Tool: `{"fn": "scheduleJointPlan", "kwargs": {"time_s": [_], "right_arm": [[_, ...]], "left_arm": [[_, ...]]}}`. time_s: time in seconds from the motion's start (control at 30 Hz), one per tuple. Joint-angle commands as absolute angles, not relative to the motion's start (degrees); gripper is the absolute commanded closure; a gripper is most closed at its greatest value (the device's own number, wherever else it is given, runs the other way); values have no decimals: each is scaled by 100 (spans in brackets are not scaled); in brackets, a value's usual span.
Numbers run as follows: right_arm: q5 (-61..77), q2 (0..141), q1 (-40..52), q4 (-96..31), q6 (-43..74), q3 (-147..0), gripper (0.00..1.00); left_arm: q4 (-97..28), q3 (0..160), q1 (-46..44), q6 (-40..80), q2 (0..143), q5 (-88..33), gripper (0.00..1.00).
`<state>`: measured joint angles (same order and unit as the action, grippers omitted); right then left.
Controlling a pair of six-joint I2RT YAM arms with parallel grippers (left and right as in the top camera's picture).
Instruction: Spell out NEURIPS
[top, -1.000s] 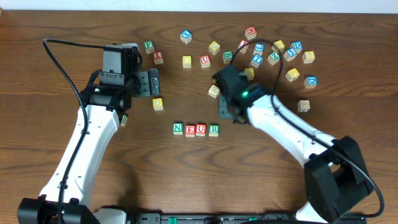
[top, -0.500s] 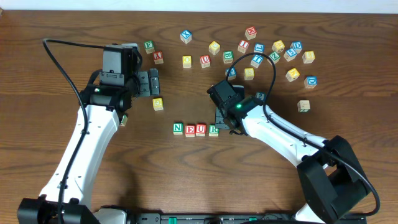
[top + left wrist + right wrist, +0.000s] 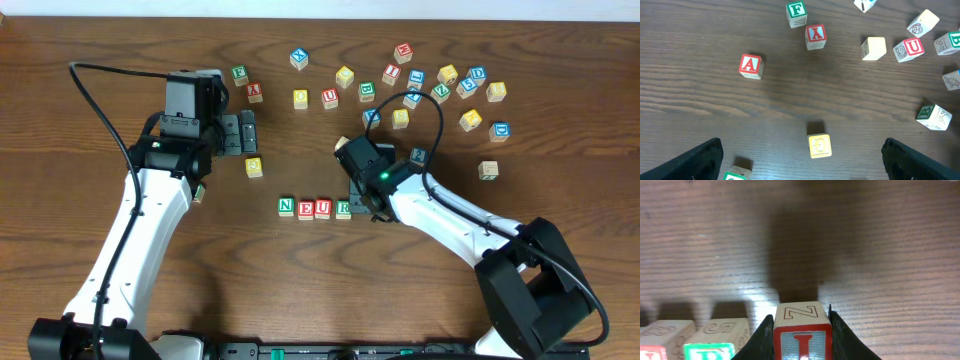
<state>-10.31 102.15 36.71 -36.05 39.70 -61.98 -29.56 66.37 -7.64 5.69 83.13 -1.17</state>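
Right jaws clenched on the red I cube [image 3: 802, 340] at the open end of the N-E-U-R row; left jaws released, holding nothing.

Right: the red I cube sits square between both fingers [image 3: 765, 335], with its I face towards the wrist camera and a Z on top. Can't tell if it touches the bench [image 3: 300, 290]. One finger stands between it and the green R cube [image 3: 722, 332], just beside the jaws. The red U cube [image 3: 665, 332] is next out, then the red E cube [image 3: 305, 209], and the green N cube [image 3: 286, 207] is farthest from the jaws.
Left: the jaws are spread wide above the bench. A yellow cube [image 3: 819, 146] lies between them, clear of both, its letter unreadable. Farther ahead of the jaws are the red A cube [image 3: 751, 66], the red Y cube [image 3: 815, 36] and the green F cube [image 3: 797, 13], the last two corner to corner.
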Motion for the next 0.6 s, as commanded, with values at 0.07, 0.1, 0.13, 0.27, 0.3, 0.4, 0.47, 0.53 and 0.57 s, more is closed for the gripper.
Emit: {"fn": "scheduleJointPlan", "kwargs": {"time_s": [0.07, 0.1, 0.13, 0.27, 0.3, 0.4, 0.47, 0.53, 0.57], "right_arm": [[-1162, 10136, 3771, -3551, 4073, -6104, 94], [-1164, 10136, 3800, -3548, 4073, -6104, 94], [-1164, 10136, 3830, -3548, 4075, -6104, 94], [-1168, 10136, 3997, -3551, 4101, -6104, 93], [-1168, 10136, 4034, -3548, 4115, -6104, 93], [-1194, 10136, 4121, -3548, 4136, -6104, 92], [-1210, 10136, 4134, -3551, 4136, -6101, 92], [-1210, 10136, 4134, -3548, 4139, -6101, 92], [-1210, 10136, 4134, -3548, 4156, -6101, 92]], "left_arm": [[-2954, 6775, -740, 515, 8219, -89, 0], [-2954, 6775, -740, 515, 8217, -89, 0], [-2954, 6775, -740, 515, 8219, -89, 0], [-2954, 6775, -740, 515, 8219, -89, 0], [-2954, 6775, -740, 515, 8219, -89, 0], [-2954, 6775, -740, 515, 8219, -89, 0], [-2954, 6775, -740, 515, 8219, -89, 0], [-2954, 6775, -740, 515, 8219, -89, 0], [-2954, 6775, -740, 515, 8219, -89, 0]]}}
